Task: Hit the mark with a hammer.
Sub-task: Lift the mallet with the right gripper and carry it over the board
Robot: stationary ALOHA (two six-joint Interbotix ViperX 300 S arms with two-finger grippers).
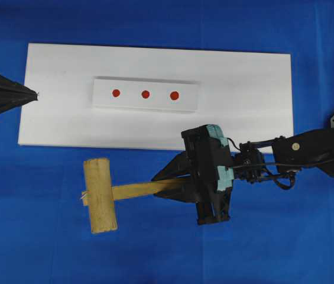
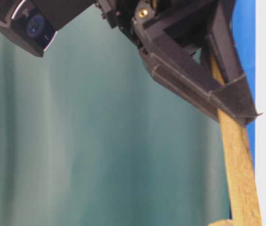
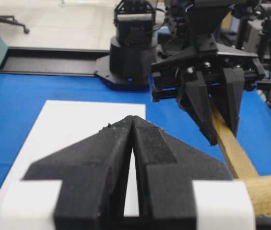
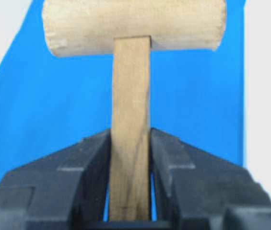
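at the far left edge of the overhead view the left gripper (image 1: pixel 35 93) rests with its two fingers pressed together to a point, holding nothing, its tip just over the left end of the white board (image 1: pixel 255 100). its own wrist view shows the same: the black fingers (image 3: pixel 111 148) meet along a thin seam above the board.

the white board lies on the blue cloth (image 1: pixel 36 248), long side running left to right. on its middle sits a smaller raised white strip (image 1: pixel 131 105) carrying three red dots in a row: the left dot (image 1: pixel 116 93), the middle dot (image 1: pixel 145 94) and the right dot (image 1: pixel 174 95).

near the board's near edge, over the blue cloth, is the hammer (image 1: pixel 100 203). its thick cylindrical head lies to the left, roughly up and down the view, and its flat handle runs right from the head. the head is well apart from the dots and does not touch the board in the overhead view. whether the head rests on the cloth or is lifted off it cannot be told.

further right, the right gripper (image 1: pixel 168 184) is clamped narrowly on the handle, one finger on each flat side, as its wrist view shows clearly (image 4: pixel 130 177). its arm reaches in from the right edge.
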